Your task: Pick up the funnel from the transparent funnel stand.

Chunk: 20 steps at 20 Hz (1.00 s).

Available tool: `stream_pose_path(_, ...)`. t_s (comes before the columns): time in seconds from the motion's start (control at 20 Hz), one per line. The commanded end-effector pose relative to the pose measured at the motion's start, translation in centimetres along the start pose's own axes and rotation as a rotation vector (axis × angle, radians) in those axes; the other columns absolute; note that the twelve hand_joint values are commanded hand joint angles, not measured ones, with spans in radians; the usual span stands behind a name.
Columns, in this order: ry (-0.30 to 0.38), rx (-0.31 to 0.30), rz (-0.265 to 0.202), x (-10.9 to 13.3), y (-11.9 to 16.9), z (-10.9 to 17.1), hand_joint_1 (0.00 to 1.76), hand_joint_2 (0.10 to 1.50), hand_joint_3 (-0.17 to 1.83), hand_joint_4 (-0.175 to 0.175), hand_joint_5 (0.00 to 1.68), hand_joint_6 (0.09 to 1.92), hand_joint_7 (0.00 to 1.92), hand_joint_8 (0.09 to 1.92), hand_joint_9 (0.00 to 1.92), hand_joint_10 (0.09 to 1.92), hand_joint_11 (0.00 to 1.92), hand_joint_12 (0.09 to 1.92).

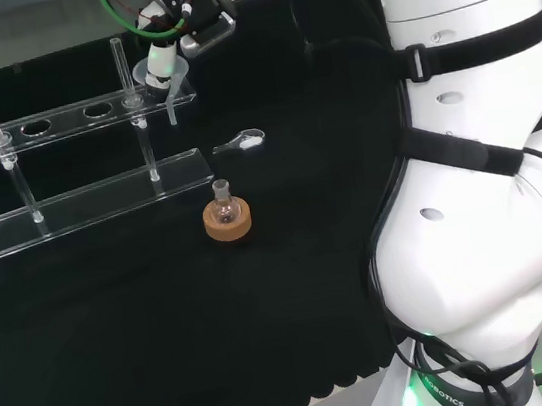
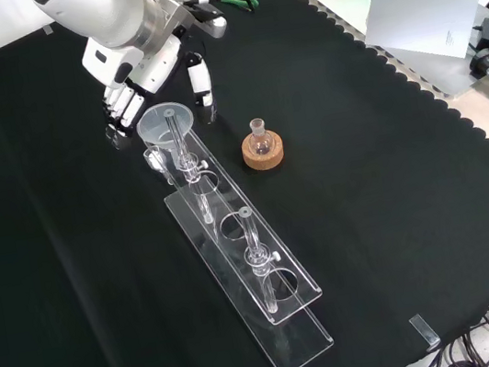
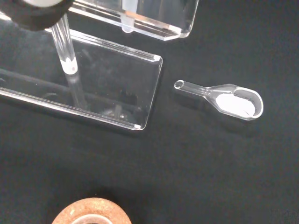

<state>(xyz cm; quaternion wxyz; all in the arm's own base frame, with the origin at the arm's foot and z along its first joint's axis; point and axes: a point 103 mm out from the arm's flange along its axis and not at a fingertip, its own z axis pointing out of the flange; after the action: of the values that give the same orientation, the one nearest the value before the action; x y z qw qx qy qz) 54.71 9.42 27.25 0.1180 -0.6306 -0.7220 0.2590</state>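
Hand [image 2: 128, 67] at funnel [image 2: 166, 123], stand's [image 2: 286, 326] end; open cloth [image 2: 396, 197] beyond.

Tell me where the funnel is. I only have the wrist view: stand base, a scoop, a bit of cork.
Observer: Front view: the funnel sits in the end hole of the stand, not lifted.
Operator: Robot hand?
Observer: The robot hand is right at the funnel, fingers on one side and thumb on the other. I can't tell if it touches.
Operator: Anything near it?
Observer: A small flask on the cork ring, to the right of the stand in the front view.
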Motion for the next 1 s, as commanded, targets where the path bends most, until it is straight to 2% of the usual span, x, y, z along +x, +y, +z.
stream_pose_path(0.05,-0.011,0.007,0.005,0.01,0.43,0.34,0.73,0.72,0.17,-0.106,0.11,0.09,0.0,0.65,0.2,0.89,0.29,1.49)
stream_pose_path(0.6,-0.02,0.007,0.012,-0.01,0.8,0.61,0.74,0.71,0.21,-0.104,0.14,0.09,0.0,0.73,0.26,0.87,0.32,1.47)
stream_pose_path(1.0,-0.029,0.01,0.012,0.13,1.11,0.93,0.75,0.67,0.32,-0.104,0.26,0.09,0.1,0.78,0.47,0.73,0.37,1.43)
